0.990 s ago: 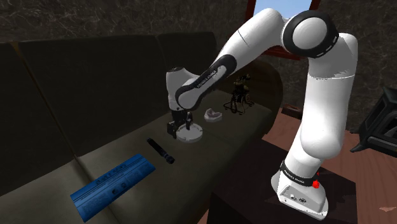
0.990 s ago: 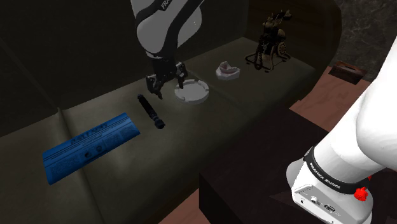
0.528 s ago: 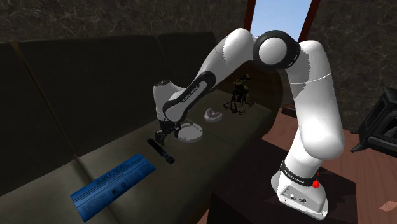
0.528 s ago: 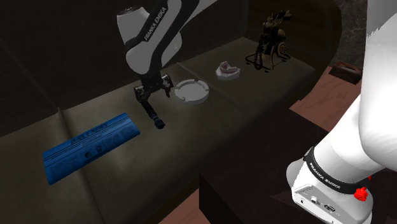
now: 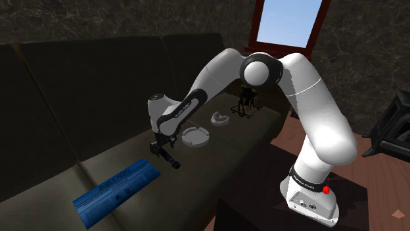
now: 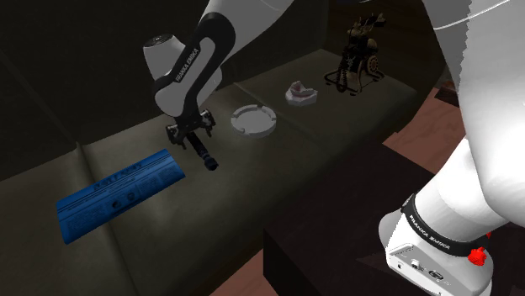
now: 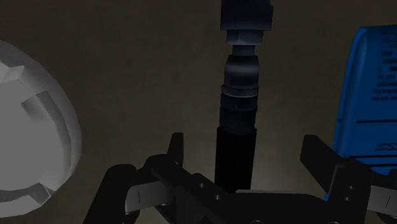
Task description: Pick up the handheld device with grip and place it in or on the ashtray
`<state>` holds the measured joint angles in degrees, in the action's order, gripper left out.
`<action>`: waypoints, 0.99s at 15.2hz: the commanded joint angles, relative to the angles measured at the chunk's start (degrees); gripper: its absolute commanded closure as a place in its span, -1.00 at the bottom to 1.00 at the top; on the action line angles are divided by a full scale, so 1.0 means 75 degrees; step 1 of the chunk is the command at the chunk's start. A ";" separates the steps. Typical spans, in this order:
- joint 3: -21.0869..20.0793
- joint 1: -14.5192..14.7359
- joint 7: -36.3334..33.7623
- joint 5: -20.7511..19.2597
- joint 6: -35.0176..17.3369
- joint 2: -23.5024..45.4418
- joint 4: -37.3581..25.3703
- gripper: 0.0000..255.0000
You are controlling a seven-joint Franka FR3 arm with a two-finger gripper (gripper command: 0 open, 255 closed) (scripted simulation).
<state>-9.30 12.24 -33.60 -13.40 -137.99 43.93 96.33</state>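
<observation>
Sofa holds ashtray; window behind.

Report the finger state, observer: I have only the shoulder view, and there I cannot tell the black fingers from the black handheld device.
Observer: In the wrist view the gripper is open, with one finger on each side of the black device and a gap on both sides.
Operator: Name the part it straddles.
Observer: The plain, smooth end. The ridged sections lie beyond the fingertips.
Operator: Say what flanks the device.
Observer: The white ashtray is on one side and a blue printed pack on the other, both apart from the device.
</observation>
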 commanded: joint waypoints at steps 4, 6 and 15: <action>0.0080 0.0047 -0.0039 -0.0072 -0.0278 0.0460 -0.0191 -1.00; 0.0089 0.0052 -0.0043 -0.0080 -0.0309 0.0508 -0.0208 -1.00; 0.0089 0.0052 -0.0043 -0.0079 -0.0309 0.0506 -0.0206 1.00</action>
<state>-8.64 12.63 -33.92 -13.99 -140.30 47.71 94.78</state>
